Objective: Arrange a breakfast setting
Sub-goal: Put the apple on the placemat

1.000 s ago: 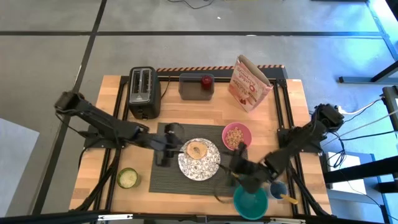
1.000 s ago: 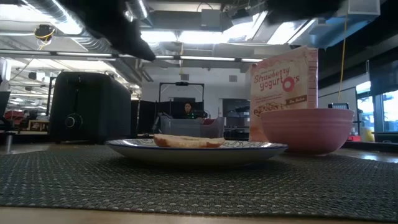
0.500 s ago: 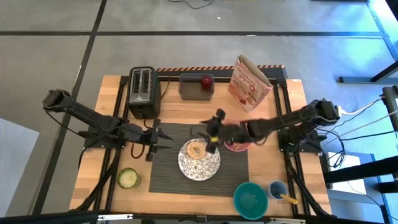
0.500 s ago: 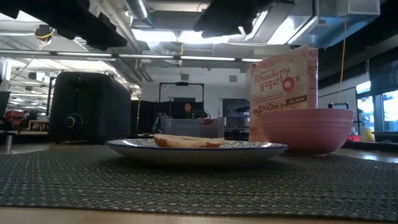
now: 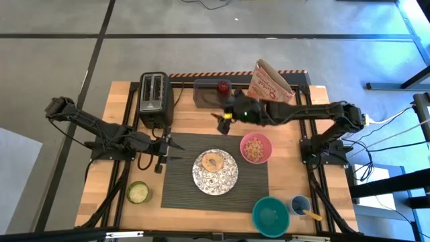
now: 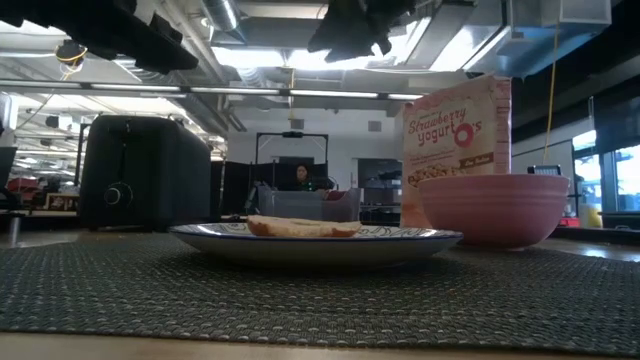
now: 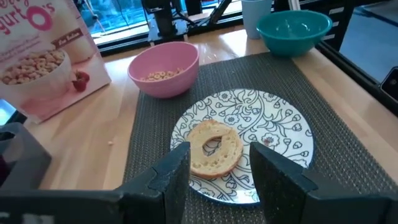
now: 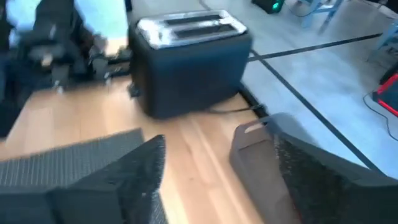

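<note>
Bagel (image 5: 214, 162), round, toasted golden, rests on black-patterned white plate (image 5: 225, 178).

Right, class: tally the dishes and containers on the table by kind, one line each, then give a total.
Bowls: 2 – pink bowl, teal bowl
Plates: 1 – plate
Jars: 1 – jar
Cups: 1 – blue cup
Cereal boxes: 1 – box
Bins: 1 – grey bin
Total: 7
</note>
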You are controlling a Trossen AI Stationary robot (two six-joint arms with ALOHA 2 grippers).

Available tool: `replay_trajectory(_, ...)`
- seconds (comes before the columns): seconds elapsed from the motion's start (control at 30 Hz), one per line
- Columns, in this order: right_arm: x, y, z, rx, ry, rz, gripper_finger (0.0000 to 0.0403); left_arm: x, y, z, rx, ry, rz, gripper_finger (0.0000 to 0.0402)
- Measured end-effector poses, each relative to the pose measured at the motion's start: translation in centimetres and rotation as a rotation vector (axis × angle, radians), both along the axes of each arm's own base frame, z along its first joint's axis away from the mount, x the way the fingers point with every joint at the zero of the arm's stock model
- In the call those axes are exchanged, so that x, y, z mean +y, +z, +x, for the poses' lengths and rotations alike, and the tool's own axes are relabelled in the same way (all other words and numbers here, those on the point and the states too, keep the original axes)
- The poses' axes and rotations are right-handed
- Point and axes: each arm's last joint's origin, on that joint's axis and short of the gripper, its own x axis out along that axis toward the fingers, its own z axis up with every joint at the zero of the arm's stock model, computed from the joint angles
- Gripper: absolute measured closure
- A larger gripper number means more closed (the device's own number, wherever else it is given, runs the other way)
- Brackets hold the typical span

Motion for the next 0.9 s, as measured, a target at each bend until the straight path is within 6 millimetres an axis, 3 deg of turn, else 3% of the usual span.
replay_trajectory(0.2, -2.2, 3.4, -0.4, -0.012, -0.042, 0.011, 0.0049, 0.0, -0.2, -0.1, 0.016, 0.000, 0.006, 0.0242)
replay_trajectory(0.33, -3.7, 5.7, -1.0, -0.043, -0.091, 0.024, 0.0037, 0.0, -0.2, -0.1, 0.016, 0.001, 0.006, 0.0242)
replay_trajectory(0.43, -4.5, 6.1, -1.0, -0.033, -0.113, 0.025, 0.0039, 0.0, -0.2, 0.0, 0.016, 0.001, 0.006, 0.0242)
replay_trajectory(0.63, -5.8, 5.6, -0.9, 0.019, -0.142, 0.038, 0.0053, 0.0, -0.1, 0.0, 0.010, 0.002, 0.001, 0.0242)
replay_trajectory(0.9, -8.3, 1.8, 1.1, 0.132, -0.190, 0.065, 0.0061, 0.0, -0.1, 0.0, 0.008, 0.003, -0.006, 0.0242)
